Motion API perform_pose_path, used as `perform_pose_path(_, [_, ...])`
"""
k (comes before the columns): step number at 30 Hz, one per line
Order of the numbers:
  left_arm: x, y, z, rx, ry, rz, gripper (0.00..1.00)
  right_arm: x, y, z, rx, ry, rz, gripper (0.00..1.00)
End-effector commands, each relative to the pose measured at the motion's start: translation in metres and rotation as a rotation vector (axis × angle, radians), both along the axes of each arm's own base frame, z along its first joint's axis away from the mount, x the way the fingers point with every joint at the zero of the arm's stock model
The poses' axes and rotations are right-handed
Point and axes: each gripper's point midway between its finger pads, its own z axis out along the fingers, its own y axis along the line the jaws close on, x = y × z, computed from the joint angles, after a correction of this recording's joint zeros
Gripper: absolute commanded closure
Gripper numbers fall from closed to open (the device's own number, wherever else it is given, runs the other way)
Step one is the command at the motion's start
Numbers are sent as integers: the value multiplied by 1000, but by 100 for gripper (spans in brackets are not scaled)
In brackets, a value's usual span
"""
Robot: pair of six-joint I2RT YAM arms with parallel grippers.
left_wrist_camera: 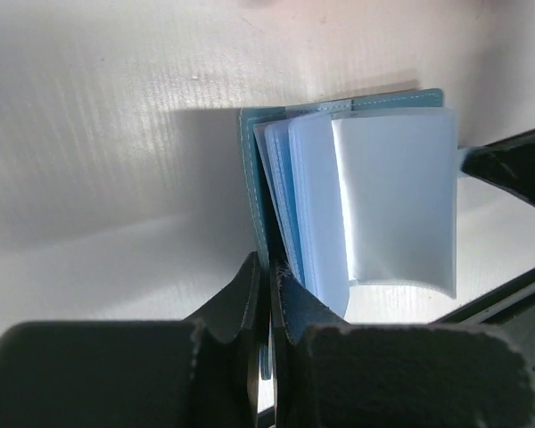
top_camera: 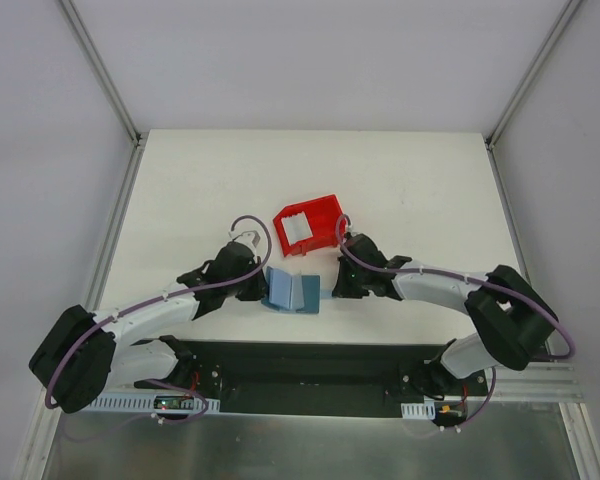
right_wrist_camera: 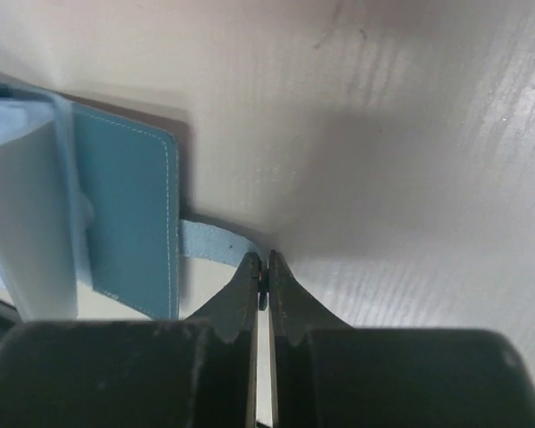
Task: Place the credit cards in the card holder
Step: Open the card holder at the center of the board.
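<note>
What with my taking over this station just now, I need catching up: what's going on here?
Both arms are holding the card holder open on the table. The left gripper is shut on the edge of its left cover. The right gripper pinches its strap. The cards lie in the red bin just behind, and neither gripper holds one.

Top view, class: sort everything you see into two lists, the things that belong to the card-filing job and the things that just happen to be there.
Belongs to the job:
card holder, lying open
credit cards, pale
left tool and right tool, both gripping the card holder

Just there:
red bin, around the cards
table
</note>
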Motion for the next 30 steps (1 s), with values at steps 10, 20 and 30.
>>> perform_pose_path(10, [-13, 0, -10, -38, 35, 10, 100, 10, -12, -1, -62, -17, -39, 80])
perform_pose_path(20, [-10, -3, -4, -56, 27, 17, 100, 15, 12, 73, 105, -168, 11, 67])
perform_pose_path(30, [-8, -5, 6, -80, 2, 16, 100, 0, 84, 114, 218, -215, 220, 80])
